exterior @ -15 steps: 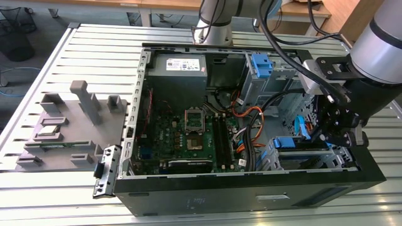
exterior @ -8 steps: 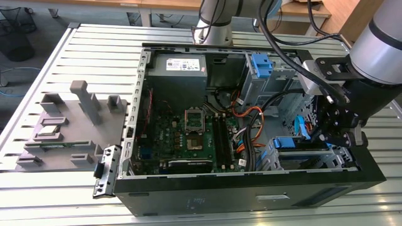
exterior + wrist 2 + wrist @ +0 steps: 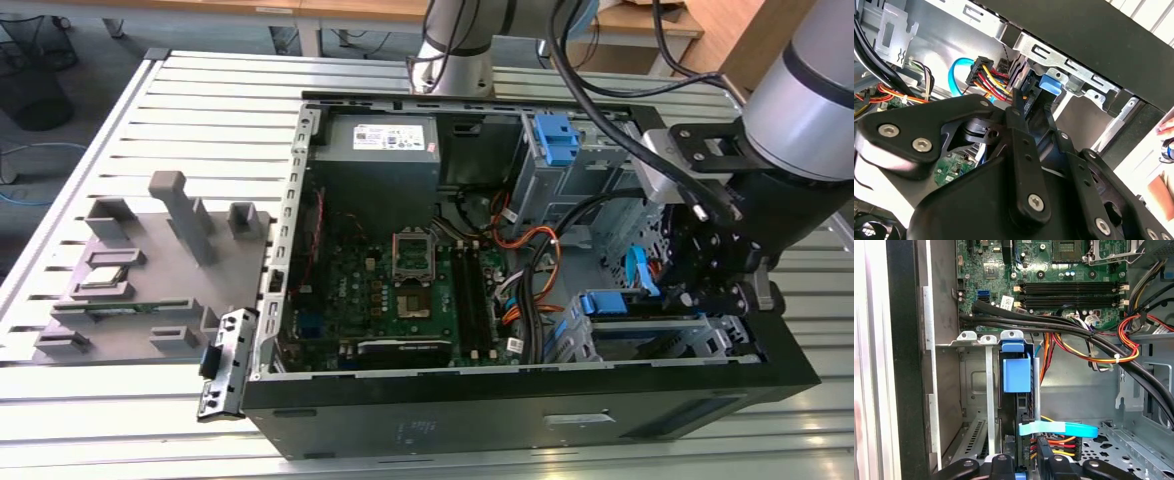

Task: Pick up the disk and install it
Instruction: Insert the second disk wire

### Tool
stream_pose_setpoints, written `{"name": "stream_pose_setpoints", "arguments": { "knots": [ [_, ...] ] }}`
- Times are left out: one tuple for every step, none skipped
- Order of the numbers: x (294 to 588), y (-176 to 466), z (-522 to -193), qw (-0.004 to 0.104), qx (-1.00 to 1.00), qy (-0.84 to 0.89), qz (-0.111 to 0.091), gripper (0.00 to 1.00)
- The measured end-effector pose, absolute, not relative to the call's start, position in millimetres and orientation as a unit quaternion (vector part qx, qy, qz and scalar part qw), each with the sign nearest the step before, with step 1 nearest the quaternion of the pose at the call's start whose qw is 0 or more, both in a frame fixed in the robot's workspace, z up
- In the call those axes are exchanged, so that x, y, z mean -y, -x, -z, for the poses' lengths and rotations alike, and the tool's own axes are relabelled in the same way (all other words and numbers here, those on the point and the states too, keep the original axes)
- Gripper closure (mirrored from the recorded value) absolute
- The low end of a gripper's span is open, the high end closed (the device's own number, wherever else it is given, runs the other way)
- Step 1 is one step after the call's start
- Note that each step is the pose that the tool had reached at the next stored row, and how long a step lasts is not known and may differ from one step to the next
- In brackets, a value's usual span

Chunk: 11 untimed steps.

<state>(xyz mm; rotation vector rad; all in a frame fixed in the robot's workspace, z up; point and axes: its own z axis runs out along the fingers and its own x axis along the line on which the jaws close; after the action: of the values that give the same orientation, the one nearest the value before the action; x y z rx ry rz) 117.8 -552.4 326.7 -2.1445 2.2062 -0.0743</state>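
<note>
The gripper point(image 3: 1029, 460) has its fingers nearly closed on the edge of the disk point(image 3: 1021, 405), which stands on edge in the drive cage point(image 3: 976, 390) straight ahead of them (blue frame tab furthest in). This looks like the seating step; next calls for a straight push. Beyond lies the motherboard point(image 3: 1054, 270)

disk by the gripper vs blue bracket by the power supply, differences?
The disk sits in the cage at the gripper; the blue bracket stands beside the power supply. The disk has cables at its end; the blue bracket looks bare. Both carry blue plastic.
</note>
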Motion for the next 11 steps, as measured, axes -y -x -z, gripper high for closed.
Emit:
{"name": "stream_pose_setpoints", "arguments": {
  "knots": [
    [552.4, -117.8, -326.7, 0.032, -0.716, 0.696, 0.024, 0.68],
    [552.4, -117.8, -326.7, 0.032, -0.716, 0.696, 0.024, 0.68],
    [552.4, -117.7, -327.1, 0.032, -0.716, 0.696, 0.024, 0.68],
    [552.4, -117.8, -327.8, 0.032, -0.716, 0.696, 0.024, 0.68],
    [552.4, -117.8, -328.7, 0.032, -0.716, 0.696, 0.024, 0.68],
    [552.4, -117.8, -329.7, 0.032, -0.716, 0.696, 0.024, 0.68],
    [552.4, -117.8, -331.0, 0.032, -0.716, 0.696, 0.024, 0.68],
    [552.4, -117.8, -332.1, 0.032, -0.716, 0.696, 0.024, 0.68],
    [552.4, -117.8, -333.4, 0.032, -0.716, 0.696, 0.024, 0.68],
    [552.4, -117.7, -334.8, 0.032, -0.716, 0.696, 0.024, 0.68],
    [552.4, -117.7, -336.4, 0.032, -0.716, 0.696, 0.024, 0.68]
  ]
}}
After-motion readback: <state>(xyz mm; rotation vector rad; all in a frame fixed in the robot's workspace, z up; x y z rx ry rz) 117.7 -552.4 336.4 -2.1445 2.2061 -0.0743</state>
